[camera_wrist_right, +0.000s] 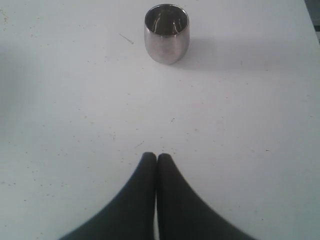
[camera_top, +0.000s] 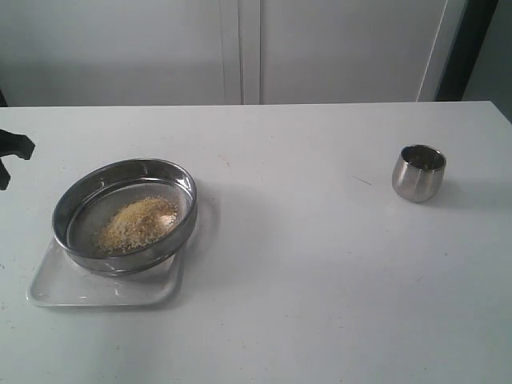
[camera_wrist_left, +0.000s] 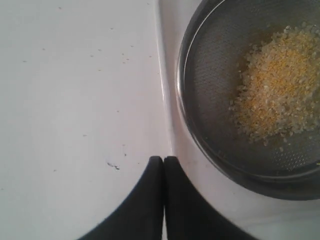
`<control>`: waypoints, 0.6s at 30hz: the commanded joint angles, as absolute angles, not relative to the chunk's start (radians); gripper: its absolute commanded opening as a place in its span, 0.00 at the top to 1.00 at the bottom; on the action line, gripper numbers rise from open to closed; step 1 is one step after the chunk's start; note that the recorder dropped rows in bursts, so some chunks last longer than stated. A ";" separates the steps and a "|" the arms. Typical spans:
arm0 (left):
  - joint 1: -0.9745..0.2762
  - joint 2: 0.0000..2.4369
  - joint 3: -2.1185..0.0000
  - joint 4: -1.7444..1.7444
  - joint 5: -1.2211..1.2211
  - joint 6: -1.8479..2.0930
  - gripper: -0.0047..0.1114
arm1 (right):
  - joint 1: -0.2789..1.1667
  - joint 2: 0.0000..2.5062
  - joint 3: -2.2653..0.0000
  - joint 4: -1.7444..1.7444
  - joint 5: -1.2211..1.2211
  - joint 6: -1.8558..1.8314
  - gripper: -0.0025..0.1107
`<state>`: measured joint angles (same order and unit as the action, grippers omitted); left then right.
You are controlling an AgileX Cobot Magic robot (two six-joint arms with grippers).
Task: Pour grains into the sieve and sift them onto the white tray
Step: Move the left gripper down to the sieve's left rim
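Observation:
The sieve [camera_top: 86,190], a wide steel ring with a grey mesh bottom, rests on the white tray [camera_top: 104,290] at the left of the table. A heap of golden and pale grains [camera_top: 138,222] lies on its mesh. In the left wrist view my left gripper [camera_wrist_left: 163,159] is shut and empty, hanging over the tray's rim [camera_wrist_left: 162,75] beside the sieve [camera_wrist_left: 210,75] and the grains [camera_wrist_left: 280,90]. My right gripper [camera_wrist_right: 157,156] is shut on nothing above bare table, well short of the steel cup [camera_wrist_right: 166,35].
The small rounded steel cup [camera_top: 418,173] stands upright at the right of the white table. A black part of the left arm [camera_top: 14,146] shows at the left edge. A wall with a dark strip rises behind the table.

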<state>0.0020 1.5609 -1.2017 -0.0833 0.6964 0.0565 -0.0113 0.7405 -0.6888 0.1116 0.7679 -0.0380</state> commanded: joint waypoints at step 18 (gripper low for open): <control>-0.003 1.827 -1.351 -0.232 0.700 0.000 0.95 | -0.009 0.733 -0.685 0.111 0.762 -0.023 0.98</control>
<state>0.0020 1.8308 -1.3468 -0.2171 0.7043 0.0095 -0.0113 0.7389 -0.6888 0.1116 0.7679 -0.0267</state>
